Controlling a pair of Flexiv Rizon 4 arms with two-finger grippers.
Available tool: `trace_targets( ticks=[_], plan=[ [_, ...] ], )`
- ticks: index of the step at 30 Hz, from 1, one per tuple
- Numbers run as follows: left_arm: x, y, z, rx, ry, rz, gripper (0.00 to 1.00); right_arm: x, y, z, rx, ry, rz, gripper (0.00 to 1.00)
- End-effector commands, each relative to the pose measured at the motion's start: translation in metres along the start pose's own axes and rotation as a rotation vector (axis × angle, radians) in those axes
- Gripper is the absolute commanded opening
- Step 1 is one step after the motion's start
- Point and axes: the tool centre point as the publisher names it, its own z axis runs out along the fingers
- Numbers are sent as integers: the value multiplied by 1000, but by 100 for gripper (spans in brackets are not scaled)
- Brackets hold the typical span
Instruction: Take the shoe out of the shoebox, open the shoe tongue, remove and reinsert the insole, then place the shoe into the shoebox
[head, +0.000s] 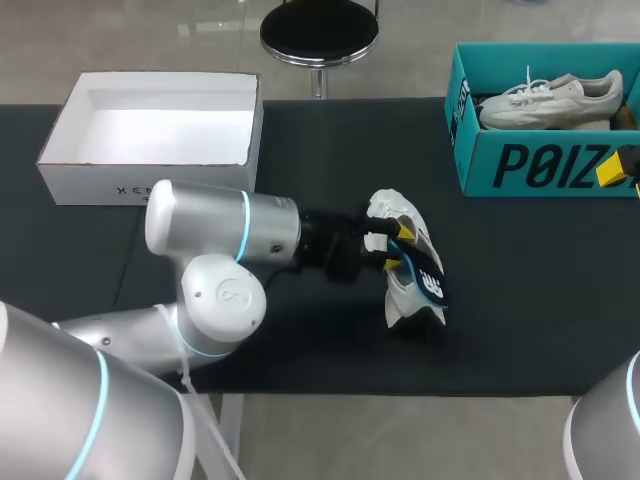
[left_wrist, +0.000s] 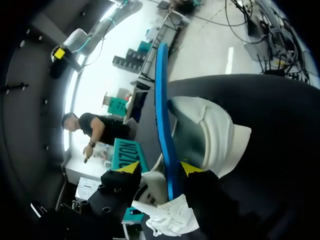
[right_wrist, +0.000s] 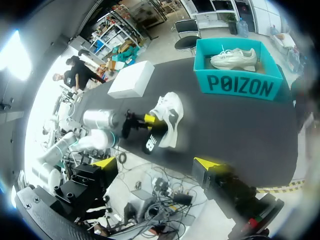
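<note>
A white sneaker lies on its side in the middle of the black table. Its insole, blue-edged with a dark face, sticks out of the shoe's opening. My left gripper is at that opening. In the left wrist view the insole runs edge-on between the yellow tips of the left gripper, which stand apart, with the sneaker just ahead. My right gripper hangs wide open off the table's right side, far from the sneaker, and holds nothing.
An empty white shoebox sits at the back left. A teal shoebox at the back right holds a second pale sneaker. One yellow fingertip of my right arm shows beside the teal box.
</note>
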Motion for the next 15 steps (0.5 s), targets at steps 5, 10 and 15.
trace_targets(
  ticks=[5, 10, 15],
  plan=[
    [-1, -13, -4, 19, 6, -5, 49, -1, 1, 1, 3, -1, 1, 100],
    [-2, -20, -3, 32, 5, -9, 39, -1, 1, 1, 3, -1, 1, 100],
    [3, -24, -3, 48, 17, -11, 30, -1, 1, 1, 3, -1, 1, 100]
  ],
)
